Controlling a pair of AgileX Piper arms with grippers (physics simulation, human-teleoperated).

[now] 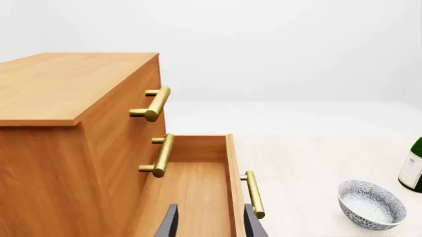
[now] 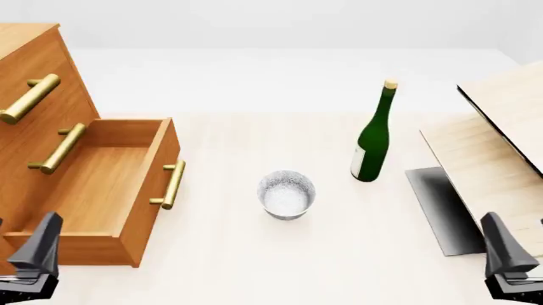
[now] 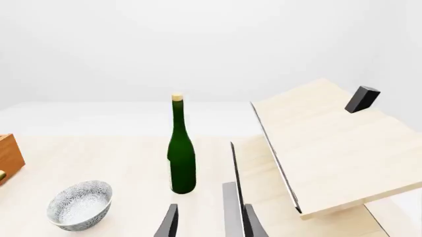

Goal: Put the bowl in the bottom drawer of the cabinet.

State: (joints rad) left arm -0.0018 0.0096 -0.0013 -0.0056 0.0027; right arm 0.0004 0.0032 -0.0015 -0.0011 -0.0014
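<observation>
One bowl (image 2: 287, 194) stands upright on worktop (image 2: 254, 267), about midway between both hands, just right of open bottom drawer (image 2: 93, 190) of cabinet (image 2: 34, 76). Left hand (image 2: 34, 254) sits near drawer's front corner; right hand (image 2: 509, 254) farther right (by pale boards (image 2: 500, 159)). Both hands open, empty. One green bottle (image 2: 373, 136) behind bowl. Three brass handles. Either arm seems about equally near.

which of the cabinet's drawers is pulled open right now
The bottom drawer: it juts out from the cabinet with its empty inside showing. The two drawers above it sit flush and closed.
</observation>
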